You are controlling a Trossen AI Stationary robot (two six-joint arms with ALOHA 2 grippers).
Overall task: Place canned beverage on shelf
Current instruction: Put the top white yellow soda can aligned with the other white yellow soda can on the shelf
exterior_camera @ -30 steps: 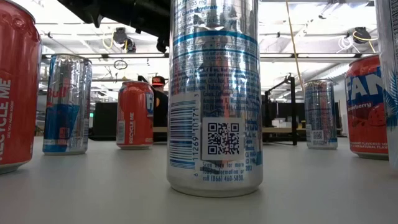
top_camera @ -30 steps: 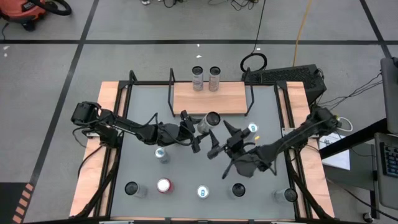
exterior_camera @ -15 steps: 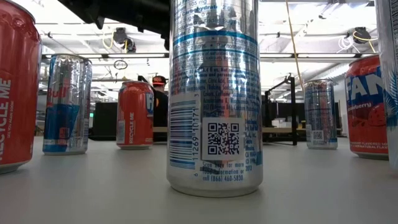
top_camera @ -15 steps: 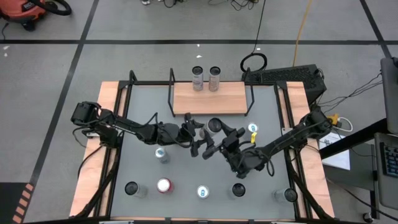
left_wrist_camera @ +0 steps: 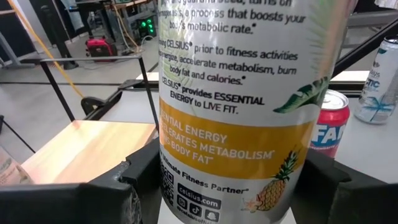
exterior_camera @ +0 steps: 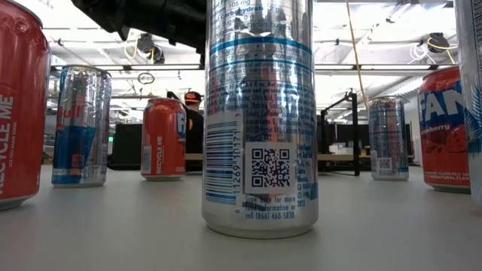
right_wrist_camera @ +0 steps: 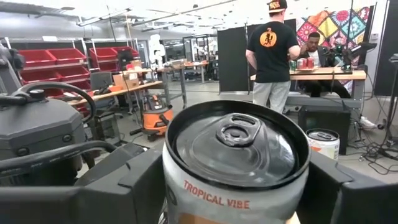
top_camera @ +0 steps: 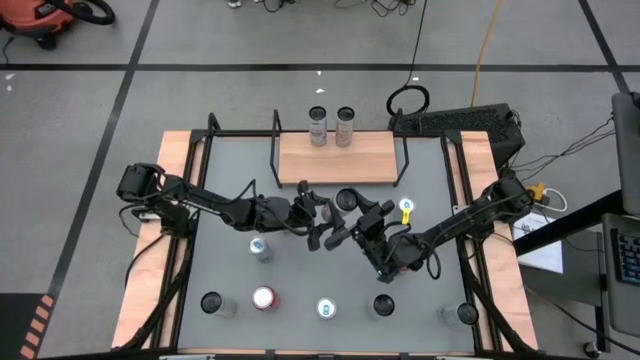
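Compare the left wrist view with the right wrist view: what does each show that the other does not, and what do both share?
Only the left wrist view shows the can's printed side with its pineapple picture, the shelf and a red can behind. Only the right wrist view shows the can's black top and pull tab, with people in the room beyond. Both show the same can, each view with its own pincer's dark fingers on either side of it.

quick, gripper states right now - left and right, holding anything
Left gripper: closed on the Celsius can, fingers on both its sides.
Right gripper: fingers flank the same can's top; whether it grips yet cannot be told.
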